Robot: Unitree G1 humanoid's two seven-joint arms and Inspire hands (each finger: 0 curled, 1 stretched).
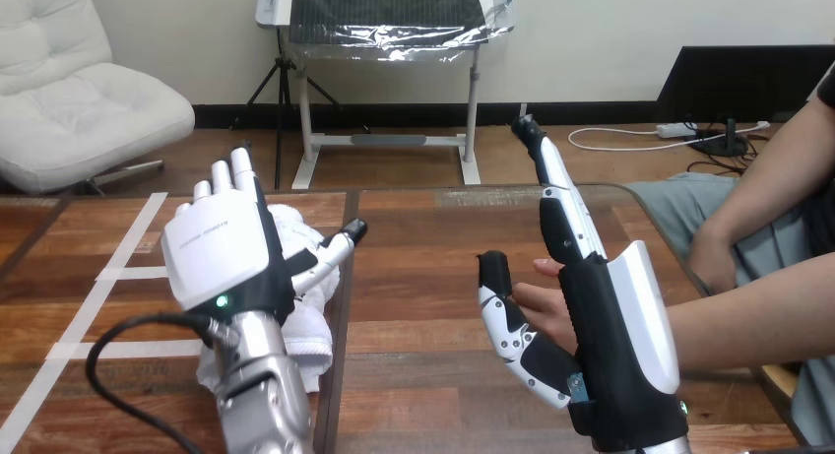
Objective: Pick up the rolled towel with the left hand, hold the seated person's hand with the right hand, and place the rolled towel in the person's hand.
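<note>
left hand (212,252) and right hand (615,316) both upright and spread above the wooden surface (423,306)
the rolled towel (310,321) lies on the surface left of centre in the lower frame, and the left hand in front of it hides most of it. strips of white tape (98,296) cross the surface further left. the left fingers (239,173) point up, straight and released, with the thumb angled right across the towel's top, grasping nothing. right of centre, the right hand stands edge-on, its fingers (556,193) straight and the thumb spread left. the person's hand (545,304) reaches in from the right edge and sits between thumb and palm, unclasped. whether they touch, i cannot tell.
</note>
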